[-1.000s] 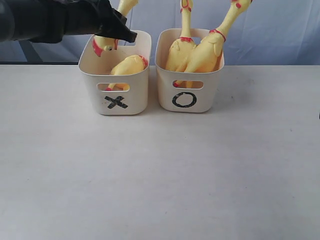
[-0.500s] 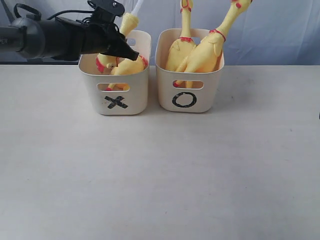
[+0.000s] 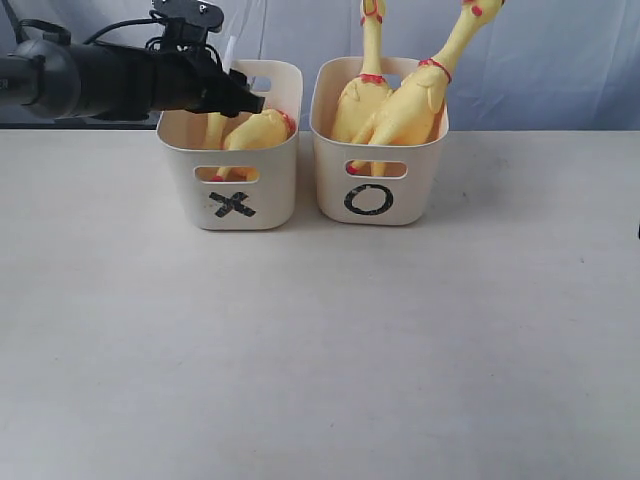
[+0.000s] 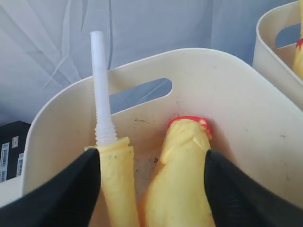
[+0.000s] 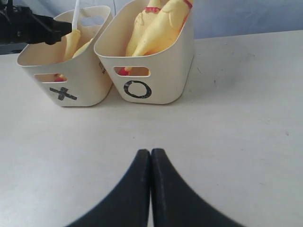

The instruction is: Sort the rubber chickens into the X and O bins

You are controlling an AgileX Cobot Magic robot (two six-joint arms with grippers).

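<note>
Thin chicken [image 4: 116, 189] upright in X bin [image 3: 268, 195], white tube [image 4: 100, 85] pointing up

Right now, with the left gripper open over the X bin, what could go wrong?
The open left gripper straddles the thin chicken and the headless chicken; lifting away might snag the white tube and drag that chicken out. It also hangs close to the rim of the X bin, so a sideways pull could nudge the bin.

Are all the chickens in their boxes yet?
Looks done. Two long-necked chickens stand in the O bin; the tube chicken and headless chicken lie in the X bin. The left gripper hovers open above; the right gripper is shut, empty. None lie on the table.
</note>
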